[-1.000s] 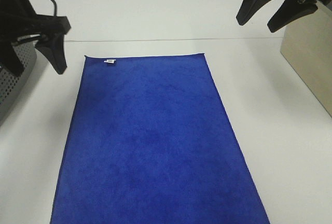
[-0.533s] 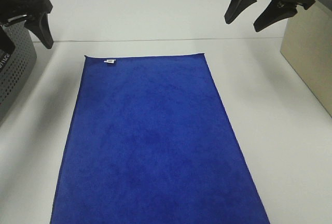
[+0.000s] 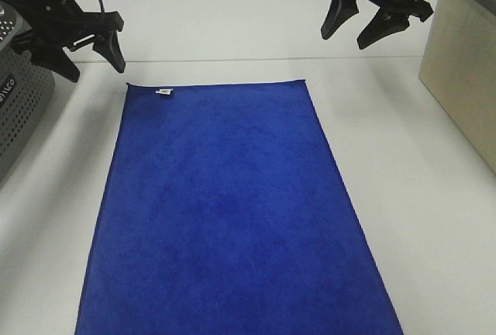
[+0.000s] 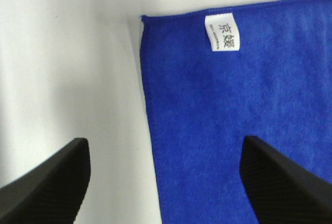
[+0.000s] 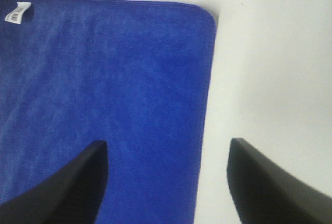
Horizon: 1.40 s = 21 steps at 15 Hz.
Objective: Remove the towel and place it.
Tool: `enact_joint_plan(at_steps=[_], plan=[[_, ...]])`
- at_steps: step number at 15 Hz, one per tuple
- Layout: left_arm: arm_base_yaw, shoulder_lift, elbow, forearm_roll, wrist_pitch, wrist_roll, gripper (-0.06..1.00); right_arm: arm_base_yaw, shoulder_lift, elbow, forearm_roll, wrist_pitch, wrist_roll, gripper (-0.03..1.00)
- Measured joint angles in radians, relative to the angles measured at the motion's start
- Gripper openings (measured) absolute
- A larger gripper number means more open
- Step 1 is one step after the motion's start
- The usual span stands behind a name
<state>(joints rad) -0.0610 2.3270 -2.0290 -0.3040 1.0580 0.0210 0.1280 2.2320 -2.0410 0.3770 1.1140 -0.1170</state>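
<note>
The royal-blue towel (image 3: 229, 211) lies flat on the white table, its white tag (image 3: 163, 92) at the far left corner. My left gripper (image 3: 90, 62) is open and empty, hovering above the table just beyond that corner. The left wrist view shows the towel's corner (image 4: 218, 105), the tag (image 4: 222, 32), and my gripper (image 4: 163, 177) spread over the towel's edge. My right gripper (image 3: 347, 31) is open and empty, raised above the far right corner. The right wrist view shows that towel corner (image 5: 114, 94) between the spread fingers of my gripper (image 5: 166, 182).
A dark perforated basket (image 3: 17, 110) stands at the left edge of the table. A beige box (image 3: 465, 71) stands at the right. The white table (image 3: 418, 195) shows bare on both sides of the towel.
My left gripper has moved right and toward the towel's far left corner. My right gripper has shifted left and slightly down toward the far right corner. The towel has not moved.
</note>
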Motion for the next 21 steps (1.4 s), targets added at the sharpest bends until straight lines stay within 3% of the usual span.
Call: enact_joint_plan(at_steps=[4,10,14,21], plan=[[-0.014,0.113,-0.084,-0.023,-0.011,-0.013,0.75,-0.016,0.121,-0.043,0.011,0.021,-0.063,0.65],[-0.014,0.188,-0.12,-0.021,-0.059,-0.013,0.75,-0.016,0.207,-0.043,0.018,-0.058,-0.083,0.64],[0.018,0.231,-0.132,-0.008,-0.073,-0.013,0.75,-0.016,0.245,-0.053,0.068,-0.169,-0.156,0.63],[0.023,0.239,-0.134,0.005,-0.091,0.0,0.75,-0.016,0.373,-0.196,0.126,-0.19,-0.185,0.63]])
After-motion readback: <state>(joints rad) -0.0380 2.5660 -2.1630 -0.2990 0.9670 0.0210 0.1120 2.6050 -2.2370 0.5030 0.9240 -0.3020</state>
